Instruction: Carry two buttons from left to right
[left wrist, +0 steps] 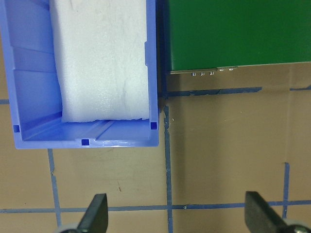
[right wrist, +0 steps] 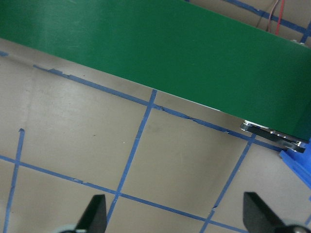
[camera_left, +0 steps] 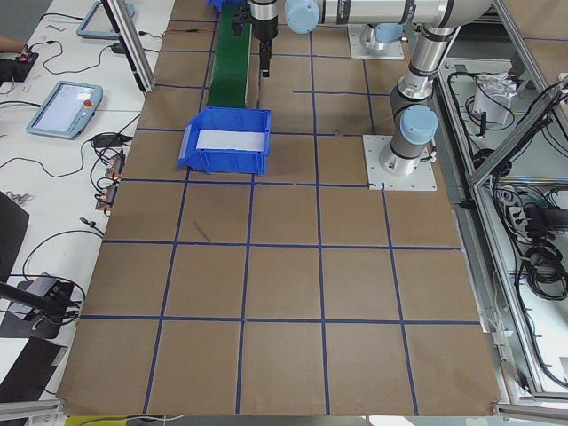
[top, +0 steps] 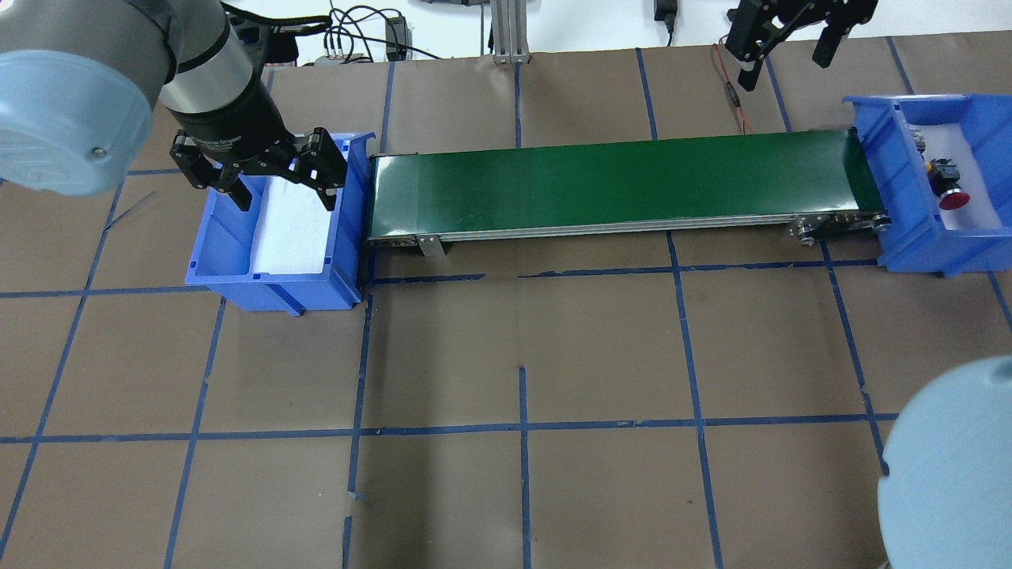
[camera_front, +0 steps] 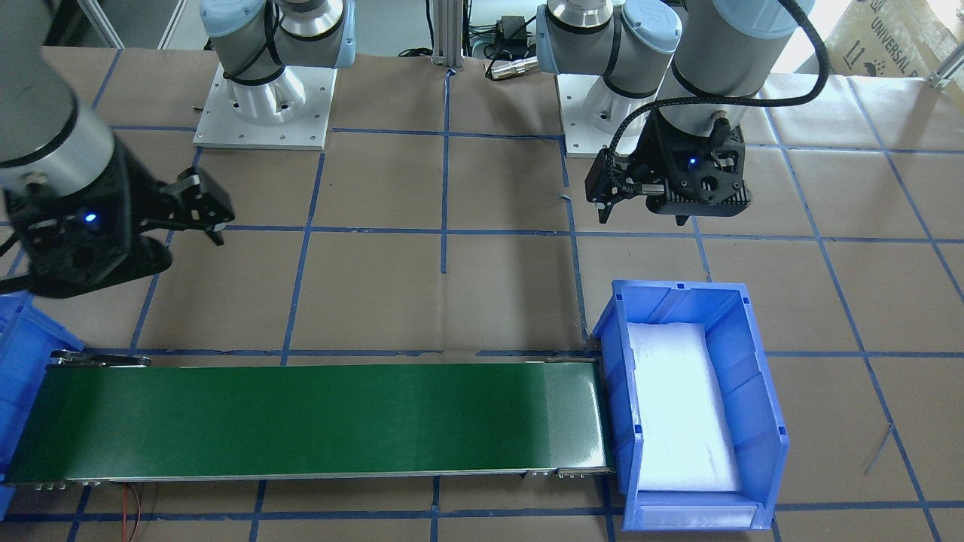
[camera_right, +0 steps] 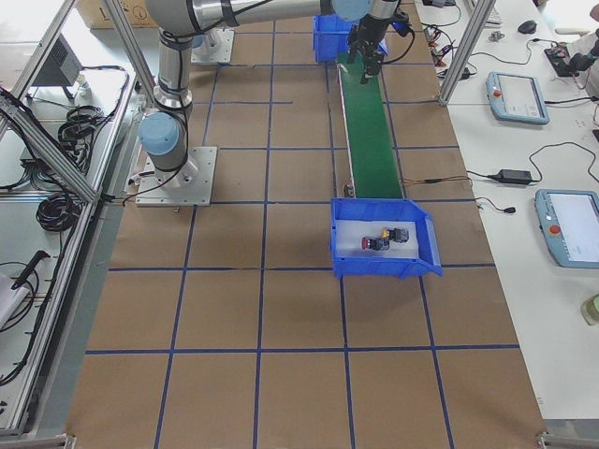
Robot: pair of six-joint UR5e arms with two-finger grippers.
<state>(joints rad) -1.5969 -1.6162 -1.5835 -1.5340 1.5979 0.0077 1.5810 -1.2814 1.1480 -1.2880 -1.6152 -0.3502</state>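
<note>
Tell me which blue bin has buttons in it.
The bin at the right end of the belt: a red button and a second button lie inside. The left bin holds only white foam.

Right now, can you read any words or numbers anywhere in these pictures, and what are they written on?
"UNIVERSAL": printed on the brown cardboard box in the far corner of the front-facing view; what follows is cut off.
Tiny white lettering on the black body of the left tool: too blurred to read.
Display of the grey handheld screen on the side bench: too small to read.
Nothing else readable shows.
</note>
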